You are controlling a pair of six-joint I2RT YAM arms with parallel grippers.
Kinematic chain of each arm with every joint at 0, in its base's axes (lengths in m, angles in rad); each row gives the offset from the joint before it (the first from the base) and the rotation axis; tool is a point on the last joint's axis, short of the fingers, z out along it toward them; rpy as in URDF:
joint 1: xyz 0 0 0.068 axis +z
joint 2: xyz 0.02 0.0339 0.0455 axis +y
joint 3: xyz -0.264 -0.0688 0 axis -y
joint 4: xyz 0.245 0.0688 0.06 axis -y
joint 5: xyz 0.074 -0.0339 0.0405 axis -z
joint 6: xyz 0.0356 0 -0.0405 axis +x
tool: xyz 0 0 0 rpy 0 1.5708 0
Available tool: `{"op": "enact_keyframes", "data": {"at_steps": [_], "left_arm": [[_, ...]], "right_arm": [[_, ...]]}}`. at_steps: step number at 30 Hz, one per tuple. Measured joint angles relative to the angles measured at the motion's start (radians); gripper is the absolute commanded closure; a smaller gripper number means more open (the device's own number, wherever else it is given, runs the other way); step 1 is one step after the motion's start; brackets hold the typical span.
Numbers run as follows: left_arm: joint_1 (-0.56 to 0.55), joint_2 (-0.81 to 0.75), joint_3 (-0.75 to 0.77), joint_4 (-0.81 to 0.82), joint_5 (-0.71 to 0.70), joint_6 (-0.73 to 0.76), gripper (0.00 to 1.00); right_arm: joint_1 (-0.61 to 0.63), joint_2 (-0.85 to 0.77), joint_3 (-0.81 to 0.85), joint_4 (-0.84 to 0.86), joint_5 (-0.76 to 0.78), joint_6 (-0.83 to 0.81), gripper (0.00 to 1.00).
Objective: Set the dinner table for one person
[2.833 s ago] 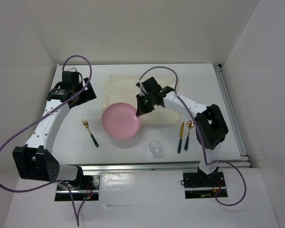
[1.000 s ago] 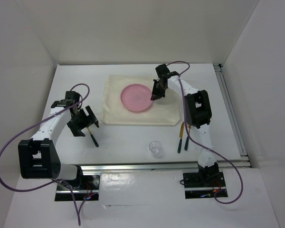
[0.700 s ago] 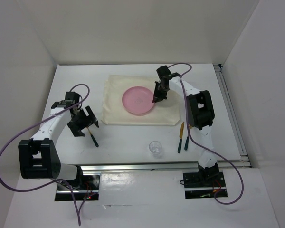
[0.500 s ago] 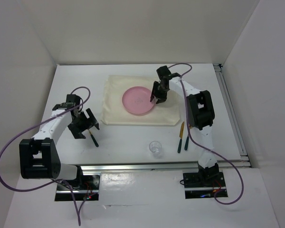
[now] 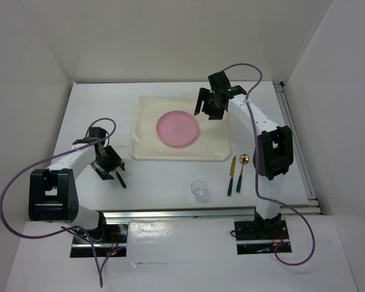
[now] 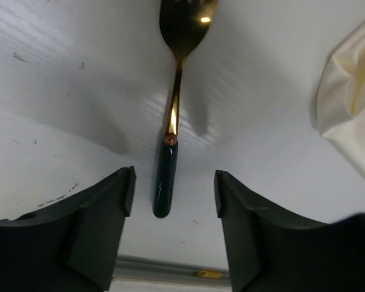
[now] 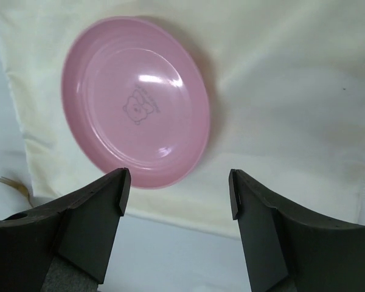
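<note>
Currently the table (image 5: pixel 103 103) fills the workspace and carries the cloth (image 5: pixel 213 143), with the plate (image 5: pixel 178 128) on it. The fork (image 6: pixel 173 115) lies flat on bare table, off the cloth. The left gripper (image 6: pixel 173 182) is spread, straddling the handle. The right gripper (image 7: pixel 177 181) is spread and empty above the cloth beside the plate. Risk: the thin, glossy handle may slip or pivot on closing, and a low approach scrapes the table.

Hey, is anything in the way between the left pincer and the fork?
Nothing visible. The left pincer is open, and the fork lies on the dinner table, its dark handle between the jaws.
</note>
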Motion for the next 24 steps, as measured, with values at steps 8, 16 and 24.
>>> {"op": "enact_keyframes", "data": {"at_steps": [8, 16, 24], "left_arm": [[0.0, 0.073, -0.025, 0.058, -0.009, -0.035, 0.81], [-0.006, 0.059, 0.051, -0.008, -0.089, 0.0, 1.0], [-0.217, 0.218, 0.613, -0.104, -0.129, 0.232, 1.0]], "right_arm": [[-0.015, -0.137, -0.063, -0.002, 0.037, -0.01, 0.22], [-0.065, -0.157, -0.072, -0.005, 0.045, -0.024, 0.22], [-0.089, -0.2, -0.144, -0.018, 0.037, -0.039, 0.24]]}}
